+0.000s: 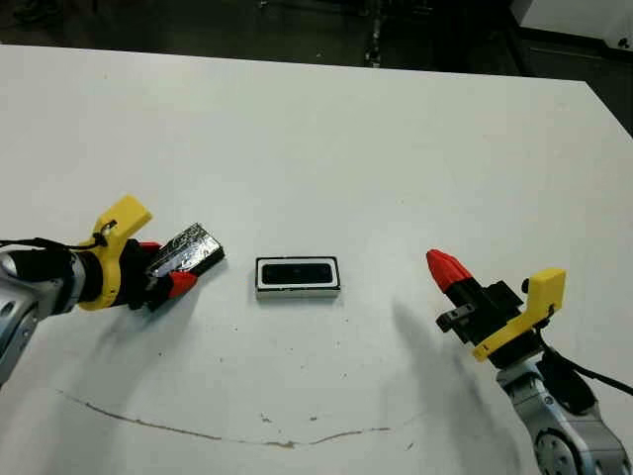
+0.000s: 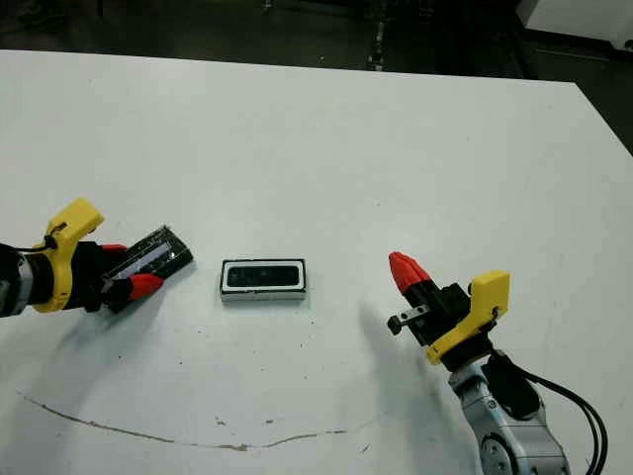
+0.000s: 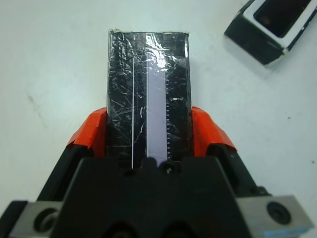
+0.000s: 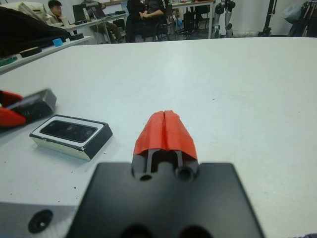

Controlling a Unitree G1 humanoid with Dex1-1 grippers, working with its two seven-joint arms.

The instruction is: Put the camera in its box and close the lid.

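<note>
The camera (image 1: 298, 271) lies flat inside the box (image 1: 298, 290), its glossy face up and the white rim showing all round it, so the first half of the task looks done. The box sits near the middle of the table (image 1: 326, 129), between the two arms, long side across the robot's front.

The lid (image 1: 186, 250) is not on yet. It is held just left of the box, clear of it, in the left gripper (image 1: 166, 279). The red fingers (image 3: 91, 133) press its two long edges, leaving the speckled face and far end free. That edge hold seems meant to let the plate be lowered flat onto the rim without a finger getting caught underneath. It is tilted a little, its far end pointing toward the box.

The right gripper (image 1: 447, 269) waits well to the right of the box, its fingers pressed together on nothing. It appears parked out of the way, perhaps ready to steady the box.
</note>
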